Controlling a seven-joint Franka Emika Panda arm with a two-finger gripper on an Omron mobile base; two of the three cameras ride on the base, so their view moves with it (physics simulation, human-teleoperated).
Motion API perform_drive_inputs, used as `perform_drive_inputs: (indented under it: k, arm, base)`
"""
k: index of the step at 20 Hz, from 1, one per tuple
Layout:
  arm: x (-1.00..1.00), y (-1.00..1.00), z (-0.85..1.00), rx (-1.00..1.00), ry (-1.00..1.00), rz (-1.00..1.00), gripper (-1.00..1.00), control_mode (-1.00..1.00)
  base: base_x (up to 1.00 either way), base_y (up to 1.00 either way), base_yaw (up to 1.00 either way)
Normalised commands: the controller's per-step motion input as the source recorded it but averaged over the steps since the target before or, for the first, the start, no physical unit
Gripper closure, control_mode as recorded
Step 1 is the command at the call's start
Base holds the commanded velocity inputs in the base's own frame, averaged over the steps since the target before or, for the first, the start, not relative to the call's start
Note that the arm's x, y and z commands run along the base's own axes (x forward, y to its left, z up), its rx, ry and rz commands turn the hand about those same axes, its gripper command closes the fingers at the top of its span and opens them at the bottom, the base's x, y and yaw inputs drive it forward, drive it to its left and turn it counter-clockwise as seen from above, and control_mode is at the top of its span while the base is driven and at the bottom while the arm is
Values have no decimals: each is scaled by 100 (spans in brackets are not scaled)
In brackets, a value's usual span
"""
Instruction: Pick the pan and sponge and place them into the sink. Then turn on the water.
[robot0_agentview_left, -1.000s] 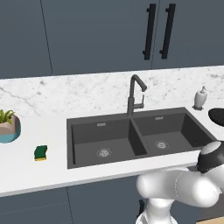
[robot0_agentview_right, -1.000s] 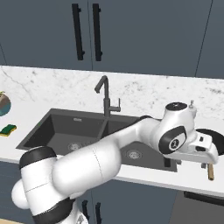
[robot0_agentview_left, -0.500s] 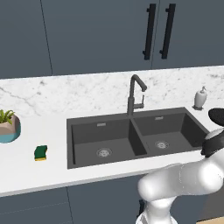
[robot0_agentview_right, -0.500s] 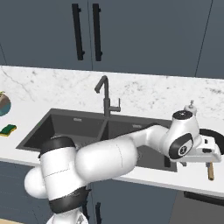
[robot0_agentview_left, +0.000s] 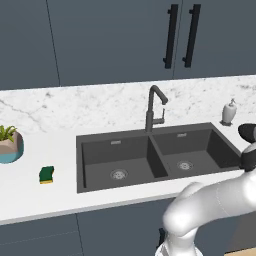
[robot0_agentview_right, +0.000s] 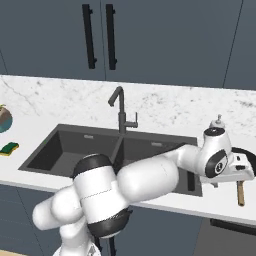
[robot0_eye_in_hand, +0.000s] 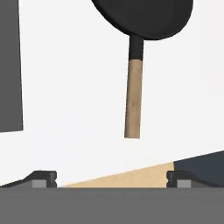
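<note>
White marbled counter (robot0_agentview_left: 60, 190) runs below dark blue cabinets, with a dark grey sink (robot0_agentview_left: 150, 131) of 2 basins set into it. Both basins look empty and dry, and no water runs from the faucet (robot0_agentview_left: 154, 107).

At the counter's right end lies the pan (robot0_eye_in_hand: 142, 15), round and black, its short wooden handle (robot0_eye_in_hand: 133, 98) pointing toward the front edge. It looks rigid and fairly heavy at the bowl, so the handle seems the natural place to grasp, close to the bowl to limit tipping.

Above the handle hovers the gripper (robot0_eye_in_hand: 111, 177), jaws spread wide and holding nothing.

Far to the left of the sink sits the sponge (robot0_agentview_left: 46, 174), green over yellow, likely soft and light. Beyond it stands a plant pot (robot0_agentview_left: 10, 150) with a green plant inside.
</note>
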Motion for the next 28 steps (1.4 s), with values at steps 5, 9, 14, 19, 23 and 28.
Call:
perform_drive_inputs:
  k: [5, 9, 14, 19, 23, 28]
  arm:
    - [37, -49, -26, 7, 5, 7, -100, -100]
    - [16, -39, -38, 5, 10, 8, -100, -100]
    - [2, -22, -44, 1, 7, 6, -100, -100]
    - [10, -12, -43, 1, 3, 3, -100, -100]
    - [15, -5, -48, 1, 2, 3, -100, -100]
    - [18, -7, -47, 1, 5, 3, 100, -100]
  base:
    - [0, 0, 0]
    - [0, 0, 0]
    - [0, 0, 0]
    - [0, 0, 0]
    - [0, 0, 0]
    - [0, 0, 0]
